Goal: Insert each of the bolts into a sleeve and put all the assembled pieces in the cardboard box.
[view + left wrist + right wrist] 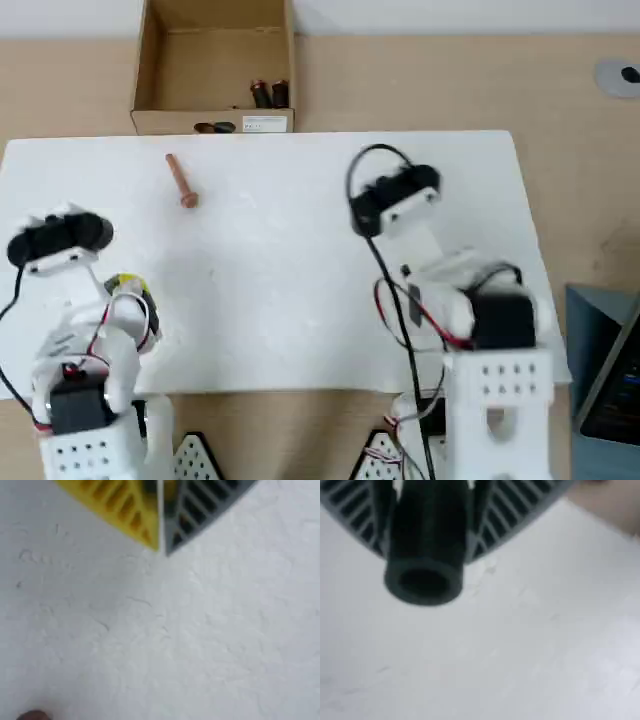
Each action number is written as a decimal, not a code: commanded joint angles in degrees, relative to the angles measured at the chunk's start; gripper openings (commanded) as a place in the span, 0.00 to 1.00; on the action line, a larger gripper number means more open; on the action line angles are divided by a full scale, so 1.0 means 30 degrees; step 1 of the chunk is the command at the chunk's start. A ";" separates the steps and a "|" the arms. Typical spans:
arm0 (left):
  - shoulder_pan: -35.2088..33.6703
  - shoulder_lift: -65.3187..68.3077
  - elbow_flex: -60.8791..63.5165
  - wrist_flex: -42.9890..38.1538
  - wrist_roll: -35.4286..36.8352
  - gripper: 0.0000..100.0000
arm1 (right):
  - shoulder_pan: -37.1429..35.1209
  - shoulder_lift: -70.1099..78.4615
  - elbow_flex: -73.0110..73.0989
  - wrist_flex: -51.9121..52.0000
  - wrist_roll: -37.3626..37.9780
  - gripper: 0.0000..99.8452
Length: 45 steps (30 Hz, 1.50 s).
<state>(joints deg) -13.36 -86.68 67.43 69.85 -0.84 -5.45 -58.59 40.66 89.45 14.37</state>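
A brown bolt lies on the white mat, a little in front of the cardboard box. Dark assembled pieces rest inside the box near its front wall. My right gripper is shut on a black sleeve, whose open end pokes out past the grey fingers just above the mat. My left gripper is shut on nothing, its yellow and grey fingers pressed together over bare mat. In the high view it sits at the mat's left side, well in front of the bolt.
The box stands on the wooden table behind the mat's far left edge. A round grey fitting sits at the table's far right, and a dark device lies beyond the mat's right edge. Open mat stretches between the two arms.
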 commanded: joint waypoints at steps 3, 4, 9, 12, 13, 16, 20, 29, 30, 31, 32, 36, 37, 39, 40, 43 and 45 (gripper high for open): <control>0.0029 0.6081 -0.5832 0.0088 0.0059 0.01 | 0.1070 -0.2300 0.1245 -0.1377 -0.0967 0.01; 0.0029 0.7253 -0.6711 0.0088 0.0059 0.01 | 0.1099 -0.2505 0.1451 -0.1436 -0.1231 0.01; 0.0029 1.3084 -1.0842 0.0117 0.0029 0.01 | 0.1158 -0.2857 0.1802 -0.1641 -0.2432 0.01; 0.0029 1.6161 -1.2923 0.0117 0.0029 0.01 | 0.1158 -0.2828 0.1802 -0.1641 -0.2696 0.01; 0.0029 1.7128 -1.3597 0.0117 0.0029 0.01 | 0.1158 -0.2828 0.1802 -0.1641 -0.2755 0.01; 0.0059 1.9971 -1.5502 0.0147 0.0029 0.01 | 0.1158 -0.2828 0.1802 -0.1641 -0.2755 0.01; 0.0088 2.3253 -1.8051 0.0147 0.0117 0.01 | 0.1187 -0.2828 0.1802 -0.1641 -0.2755 0.01; 0.1700 2.9201 -2.4234 0.2081 0.0117 0.01 | 0.1187 -0.2828 0.1832 -0.1641 -0.2755 0.01; 0.1817 2.9758 -2.4996 0.2227 0.0117 0.01 | 0.1187 -0.2828 0.1832 -0.1641 -0.2755 0.01; 0.1846 3.0374 -2.5670 0.2286 0.0147 0.01 | 0.1187 -0.2828 0.1832 -0.1641 -0.2755 0.01; 0.1875 3.0960 -2.6256 0.2315 0.0176 0.03 | 0.1187 -0.2828 0.1832 -0.1641 -0.2755 0.01; 0.2051 3.3158 -2.8190 0.2725 0.0762 0.13 | 0.1187 -0.2828 0.1832 -0.1641 -0.2755 0.01; 0.2081 3.3626 -2.8689 0.2872 0.0996 0.14 | 0.1187 -0.2828 0.1832 -0.1641 -0.2755 0.01; 0.2139 3.4505 -2.9568 0.3048 0.1084 0.15 | 0.1187 -0.2828 0.1832 -0.1641 -0.2755 0.01; 0.2139 3.5033 -2.9861 0.3048 0.1084 0.15 | 0.1187 -0.2828 0.1832 -0.1641 -0.2755 0.01; 0.2139 3.6615 -3.0769 0.3018 0.1084 0.15 | 0.1187 -0.2828 0.1832 -0.1641 -0.2755 0.01; 0.2110 3.7612 -3.1443 0.3048 0.1084 0.15 | 0.1187 -0.2828 0.1832 -0.1641 -0.2755 0.01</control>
<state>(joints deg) -7.56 24.53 -21.54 78.73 2.15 -2.73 -66.24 46.29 85.58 6.55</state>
